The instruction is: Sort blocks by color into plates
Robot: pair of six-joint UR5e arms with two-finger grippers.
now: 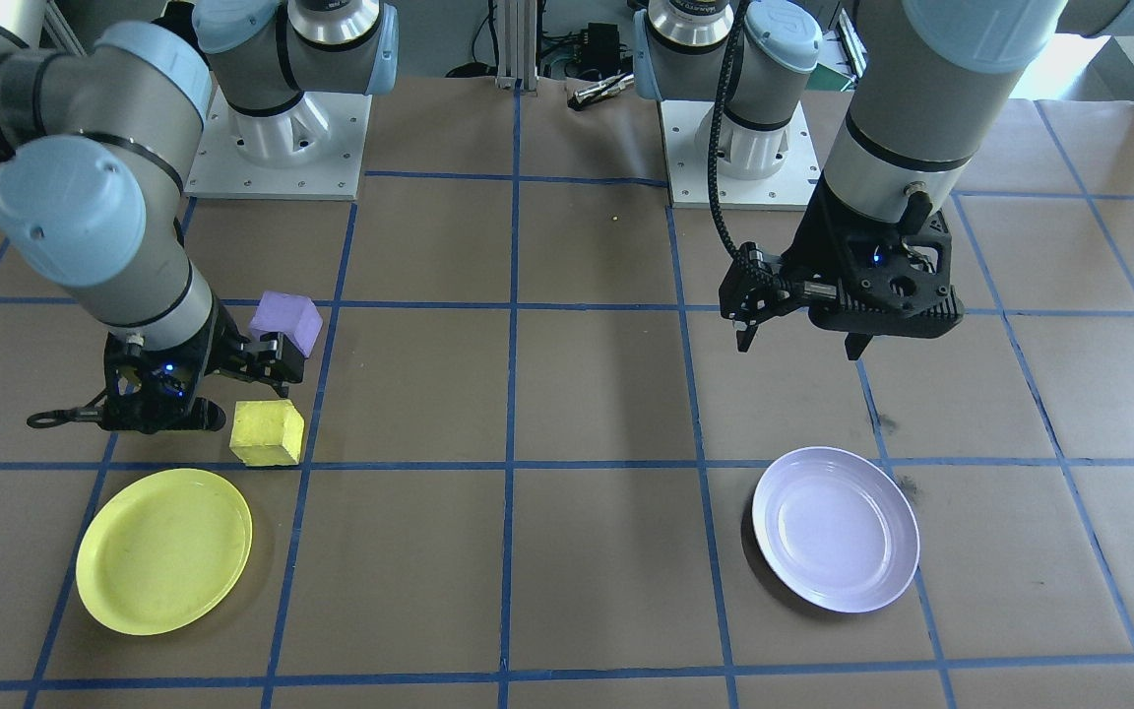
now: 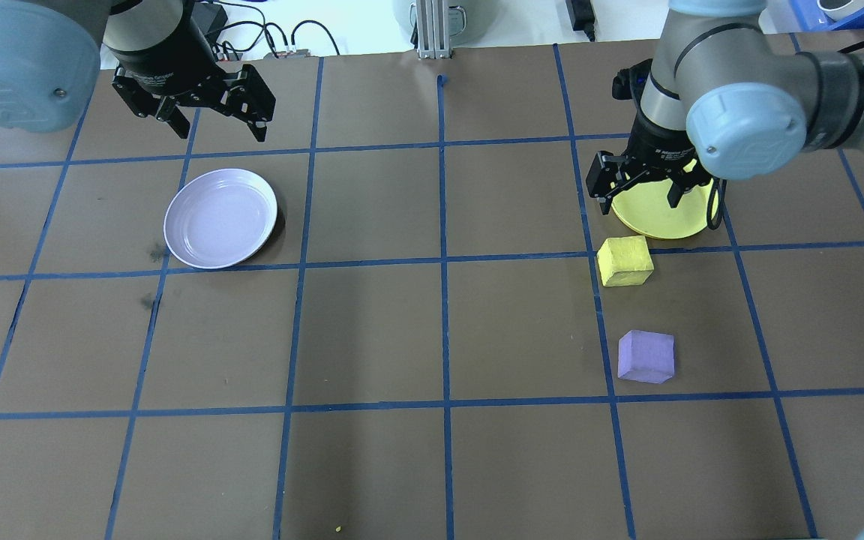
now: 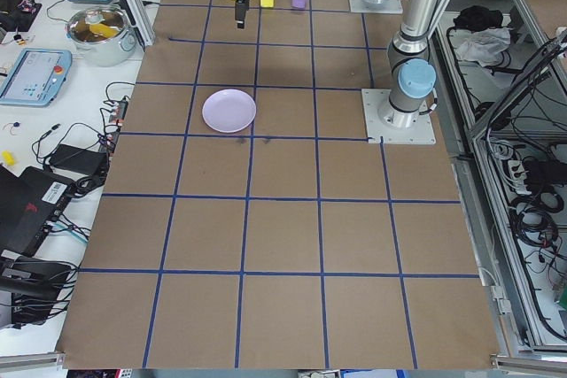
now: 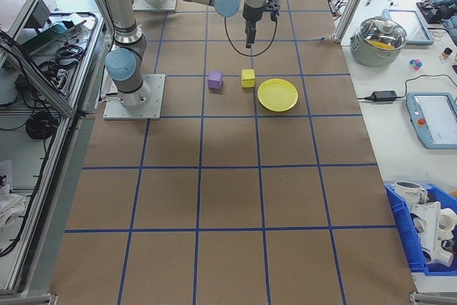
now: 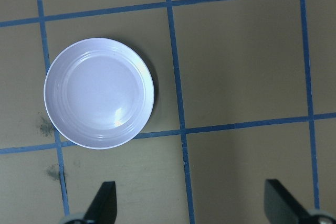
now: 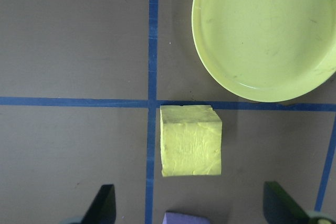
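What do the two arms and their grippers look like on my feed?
Both arms are silver-grey tubes with pale blue joint caps on white base plates. The left gripper and right gripper are black two-finger units showing small blue lights. A ribbed black cable runs down to the left one.

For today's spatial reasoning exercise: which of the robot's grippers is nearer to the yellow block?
Right. The right gripper hangs open above the table just beside the yellow block, near the yellow plate. The left gripper hangs open far across the table, by the lavender plate.
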